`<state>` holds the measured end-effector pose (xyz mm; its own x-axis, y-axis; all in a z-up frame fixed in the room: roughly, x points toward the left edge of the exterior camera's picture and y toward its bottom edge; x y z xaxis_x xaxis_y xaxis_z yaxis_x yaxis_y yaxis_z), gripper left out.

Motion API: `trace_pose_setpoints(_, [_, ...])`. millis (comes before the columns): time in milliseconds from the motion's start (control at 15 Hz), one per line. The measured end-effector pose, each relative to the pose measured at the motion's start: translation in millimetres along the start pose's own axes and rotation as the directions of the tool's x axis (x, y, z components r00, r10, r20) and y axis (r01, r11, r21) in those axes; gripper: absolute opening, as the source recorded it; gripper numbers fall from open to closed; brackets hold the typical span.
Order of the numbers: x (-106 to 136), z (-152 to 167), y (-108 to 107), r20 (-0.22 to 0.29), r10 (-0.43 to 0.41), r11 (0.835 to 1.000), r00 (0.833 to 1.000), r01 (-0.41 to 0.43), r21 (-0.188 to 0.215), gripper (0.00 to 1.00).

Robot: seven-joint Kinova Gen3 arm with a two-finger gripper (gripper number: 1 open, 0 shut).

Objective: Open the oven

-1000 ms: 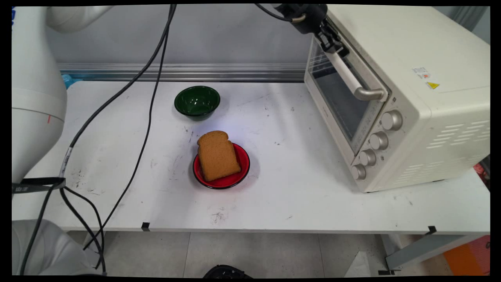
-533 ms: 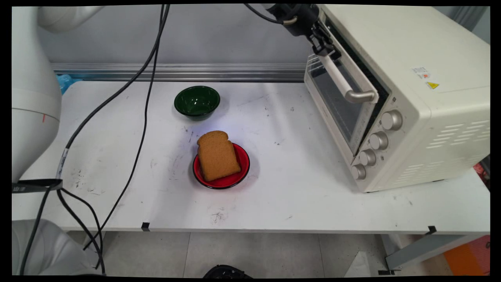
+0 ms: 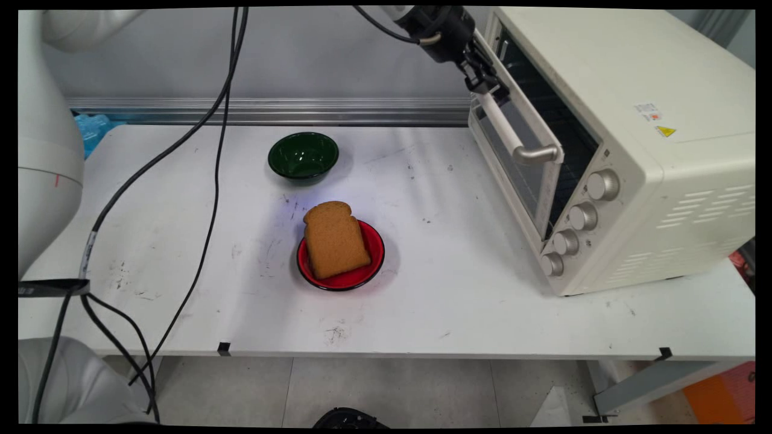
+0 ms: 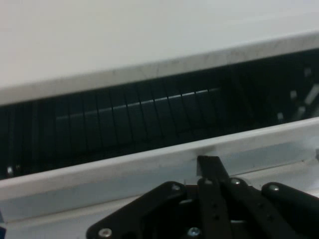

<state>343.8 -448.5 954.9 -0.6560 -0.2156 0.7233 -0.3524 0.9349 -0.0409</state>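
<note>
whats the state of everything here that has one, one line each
oven door: partly open, gap at top
gripper: shut on door handle
green bowl: upright, empty
red plate: holds the bread
bread slice: lying on plate, overhanging its rim

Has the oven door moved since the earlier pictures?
Yes. The oven door has swung outward at its top, leftward from the fixed oven body, with the gripper shut on its handle.
</note>
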Motion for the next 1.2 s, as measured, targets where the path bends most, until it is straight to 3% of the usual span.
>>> trace_pose_setpoints(600, [-29.3,-4.0,9.8,0.038,-0.065,0.998,0.997,0.065,0.006,0.0])
trace_pose_setpoints(1200, [-58.6,2.2,17.0,0.049,-0.117,0.992,0.992,0.115,0.041,0.0])
